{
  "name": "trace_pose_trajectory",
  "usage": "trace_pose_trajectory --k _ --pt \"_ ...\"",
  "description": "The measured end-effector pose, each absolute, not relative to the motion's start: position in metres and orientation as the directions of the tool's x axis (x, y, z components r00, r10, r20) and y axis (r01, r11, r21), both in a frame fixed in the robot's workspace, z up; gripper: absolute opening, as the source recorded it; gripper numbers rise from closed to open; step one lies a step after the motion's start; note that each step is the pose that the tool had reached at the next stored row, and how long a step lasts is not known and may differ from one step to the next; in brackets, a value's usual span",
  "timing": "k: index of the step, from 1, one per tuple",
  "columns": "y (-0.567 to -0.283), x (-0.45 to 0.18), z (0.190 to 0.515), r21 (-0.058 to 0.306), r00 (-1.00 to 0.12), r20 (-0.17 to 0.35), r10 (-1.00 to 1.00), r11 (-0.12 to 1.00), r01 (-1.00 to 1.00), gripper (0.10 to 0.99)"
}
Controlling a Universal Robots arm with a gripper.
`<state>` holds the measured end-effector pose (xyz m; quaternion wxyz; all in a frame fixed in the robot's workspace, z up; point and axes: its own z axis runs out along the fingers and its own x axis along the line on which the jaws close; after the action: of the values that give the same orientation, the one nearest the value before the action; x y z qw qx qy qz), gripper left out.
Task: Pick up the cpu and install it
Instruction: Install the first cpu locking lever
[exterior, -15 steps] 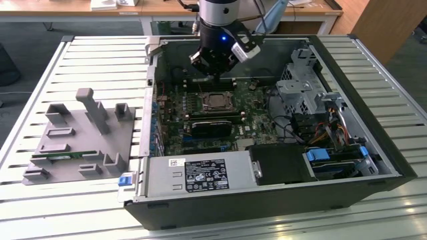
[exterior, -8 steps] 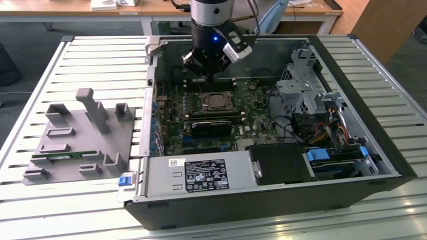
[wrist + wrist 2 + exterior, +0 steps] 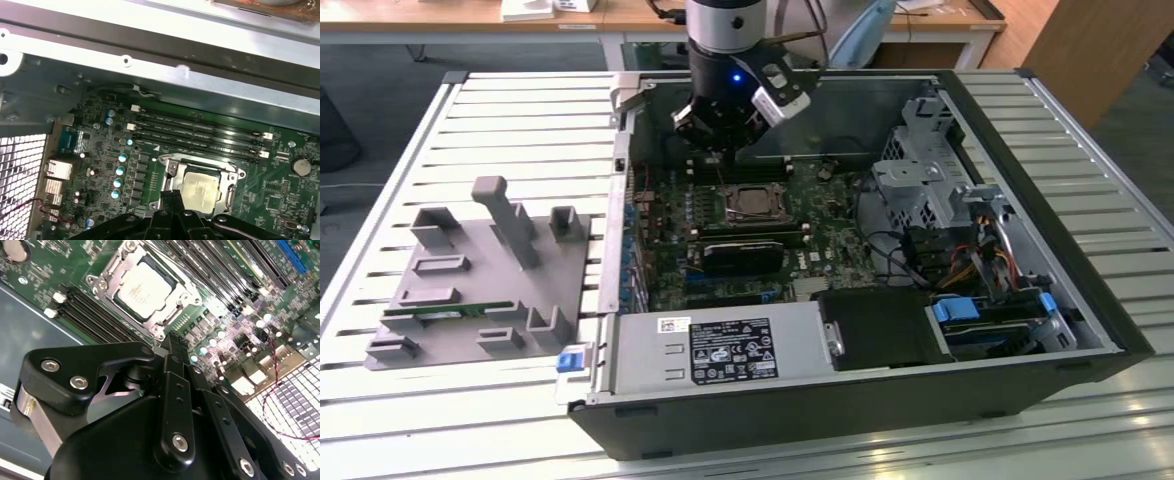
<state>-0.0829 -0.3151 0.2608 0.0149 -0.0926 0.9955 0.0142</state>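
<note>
The cpu [image 3: 145, 288] lies flat in the socket [image 3: 107, 272] on the motherboard [image 3: 720, 250], inside the open case [image 3: 1067, 300] — its silver top shows in both wrist views [image 3: 200, 190]. The gripper [image 3: 720, 135] hangs above the socket, toward the case's rear wall. Its 2 fingers [image 3: 175, 347] sit pressed together and hold nothing. Judging from this, the chip looks placed, though whether it is fully seated cannot be told. The risks lie around the socket: a chip sitting slightly askew could bend pins if pressed, and a low sideways move could catch the memory slots [image 3: 200, 132] beside the socket — or the frame [image 3: 170, 167] itself.
</note>
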Motion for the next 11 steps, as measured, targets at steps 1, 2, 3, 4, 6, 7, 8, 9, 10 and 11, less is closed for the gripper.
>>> trace_pose_trajectory --k 1,2,3,4,6,7,8,9,10,11 --pt "-0.315 -0.085 0.261 0.025 -0.982 -0.032 -0.184 0.982 -0.185 0.106" --pt "-0.315 -0.086 0.261 0.025 -0.982 -0.032 -0.184 0.982 -0.185 0.106" --pt "-0.315 -0.088 0.261 0.026 -0.982 -0.032 -0.184 0.982 -0.185 0.106" --pt "-0.315 -0.089 0.260 0.026 -0.982 -0.032 -0.184 0.982 -0.185 0.106" --pt "-0.315 -0.095 0.260 0.026 -0.982 -0.032 -0.184 0.982 -0.185 0.106" --pt "-0.315 -0.097 0.260 0.026 -0.982 -0.032 -0.184 0.982 -0.185 0.106" --pt "-0.315 -0.098 0.260 0.026 -0.982 -0.032 -0.184 0.982 -0.185 0.106" --pt "-0.315 -0.099 0.260 0.026 -0.982 -0.032 -0.184 0.982 -0.185 0.106" --pt "-0.315 -0.100 0.260 0.026 -0.982 -0.032 -0.184 0.982 -0.185 0.106" --pt "-0.315 -0.101 0.260 0.026 -0.982 -0.032 -0.184 0.982 -0.185 0.106"
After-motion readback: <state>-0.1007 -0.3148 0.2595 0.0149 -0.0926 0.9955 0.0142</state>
